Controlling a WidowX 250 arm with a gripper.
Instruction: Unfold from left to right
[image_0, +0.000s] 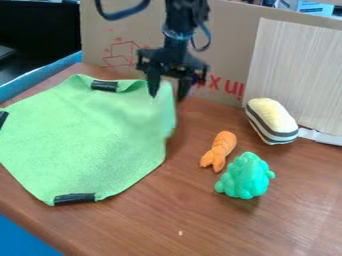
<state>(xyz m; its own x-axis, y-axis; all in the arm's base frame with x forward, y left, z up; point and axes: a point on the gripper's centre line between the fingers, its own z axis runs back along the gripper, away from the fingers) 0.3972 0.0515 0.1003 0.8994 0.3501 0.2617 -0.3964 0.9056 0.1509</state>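
The black gripper (167, 95) hangs at the upper middle of the view, over the upper right edge of the green cloth. Its two fingers point down and stand apart, so it is open, the left one in front of the cloth's raised edge. The green cloth (87, 135) lies spread over the left part of the table, with black tape pieces along its border. Its right side near the gripper stands up a little and looks blurred. Whether the cloth touches a finger, I cannot tell.
On the brown table (267, 230), an orange toy (219, 151) and a green lumpy toy (245, 176) lie right of the cloth. A yellow, striped plush toy (272, 121) rests farther back at the right. Behind the arm stands a cardboard wall (230, 45).
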